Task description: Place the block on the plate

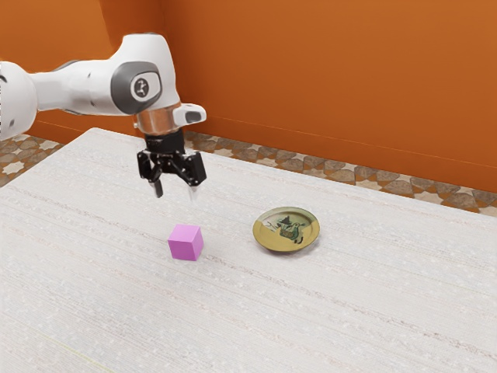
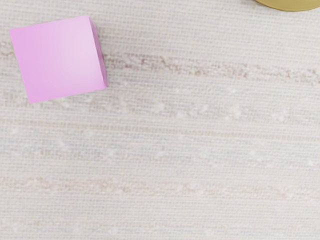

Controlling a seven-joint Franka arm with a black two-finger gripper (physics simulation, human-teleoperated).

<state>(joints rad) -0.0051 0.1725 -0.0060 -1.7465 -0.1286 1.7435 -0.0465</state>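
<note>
Block [image 1: 185,247] and plate [image 1: 267,239] on table [image 1: 342,318], block toward exterior view's left

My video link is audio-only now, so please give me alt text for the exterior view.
The open hand hangs above the table, over empty space near a pink block; a decorated yellowish plate lies apart from the block, toward the exterior view's right.

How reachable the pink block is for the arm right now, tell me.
Probably yes: the gripper hangs open above the table, with nothing visible between it and the block, and the plate lies apart from the block.
</note>
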